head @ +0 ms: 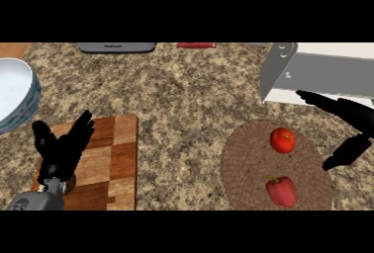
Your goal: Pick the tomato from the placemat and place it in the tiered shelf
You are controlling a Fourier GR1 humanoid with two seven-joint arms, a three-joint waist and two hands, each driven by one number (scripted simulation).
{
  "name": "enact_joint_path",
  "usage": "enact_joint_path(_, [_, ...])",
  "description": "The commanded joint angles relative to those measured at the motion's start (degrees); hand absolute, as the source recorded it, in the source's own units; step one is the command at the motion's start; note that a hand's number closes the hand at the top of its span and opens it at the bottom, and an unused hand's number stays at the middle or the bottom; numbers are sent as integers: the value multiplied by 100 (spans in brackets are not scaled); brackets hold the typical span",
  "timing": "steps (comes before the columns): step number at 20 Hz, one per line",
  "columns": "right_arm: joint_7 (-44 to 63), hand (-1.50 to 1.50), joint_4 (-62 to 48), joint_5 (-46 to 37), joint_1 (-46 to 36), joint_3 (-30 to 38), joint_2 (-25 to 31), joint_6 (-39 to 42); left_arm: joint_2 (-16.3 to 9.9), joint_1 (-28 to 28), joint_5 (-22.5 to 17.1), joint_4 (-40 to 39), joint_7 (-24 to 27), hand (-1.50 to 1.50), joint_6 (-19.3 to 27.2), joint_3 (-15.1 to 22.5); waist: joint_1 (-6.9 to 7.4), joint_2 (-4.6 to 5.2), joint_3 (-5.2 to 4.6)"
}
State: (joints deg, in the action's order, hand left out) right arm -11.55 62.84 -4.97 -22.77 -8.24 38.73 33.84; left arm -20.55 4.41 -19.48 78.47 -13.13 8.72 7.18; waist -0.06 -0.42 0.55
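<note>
tomato (283,140) sits untouched on the far part of the round placemat (245,163), just left of the right hand (355,129), whose thumb and fingers are spread apart, likely to close round it; tiered shelf (321,74) waits just beyond.

Tomato (283,140) on placemat (248,163) — open right robot hand (350,126) beside it

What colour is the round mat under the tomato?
Brown, with a woven look. The placemat shows best in the head view, under the tomato.
</note>
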Motion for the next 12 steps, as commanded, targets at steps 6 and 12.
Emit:
enact_joint_path(6, [163,-150,305,-526,355,39,-468,-310,187,-435,169,171,-157,0,-70,-51,33,38,-54])
enact_joint_path(12, [323,-150,123,-957,219,74,-740,-674,321,-338,265,14,-160,0,-114,-140,48,42,-54])
